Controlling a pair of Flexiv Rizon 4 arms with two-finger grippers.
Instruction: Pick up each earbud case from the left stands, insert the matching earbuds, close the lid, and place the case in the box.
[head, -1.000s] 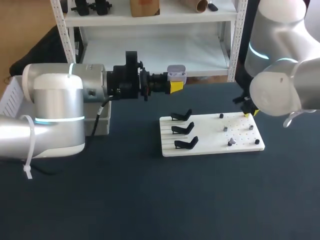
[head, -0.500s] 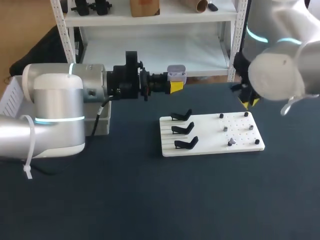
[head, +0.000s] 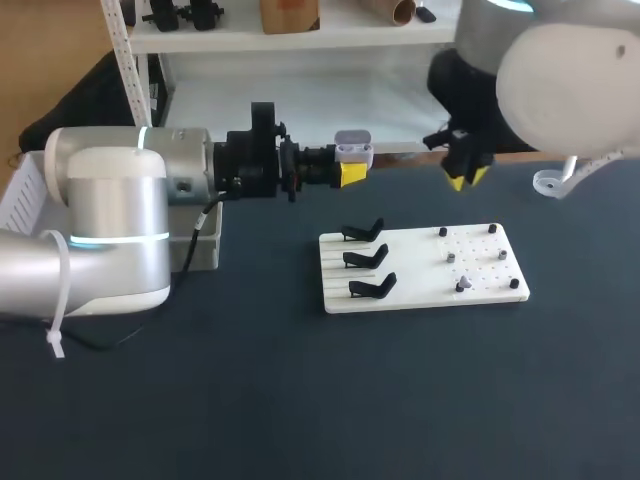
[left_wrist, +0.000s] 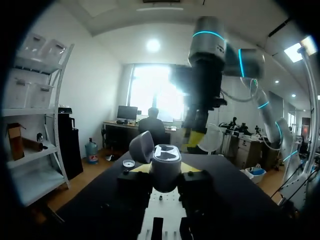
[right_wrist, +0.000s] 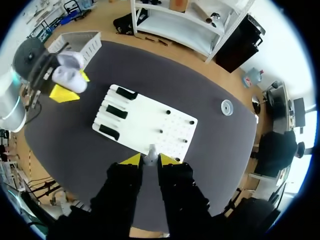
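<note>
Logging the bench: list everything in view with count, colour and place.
earbud case: one, grey, lid open, in the left jaws
earbud: one, pale, between the right jaws
board: one, white, on the table
stands: three, black, empty, board's left half
pegs: several, black or grey, board's right half
basket: one, white, table's far left corner
disc: one, white, table beyond the board
left arm: silver, jaws shut on the case
right arm: silver, jaws shut on the earbud
</note>
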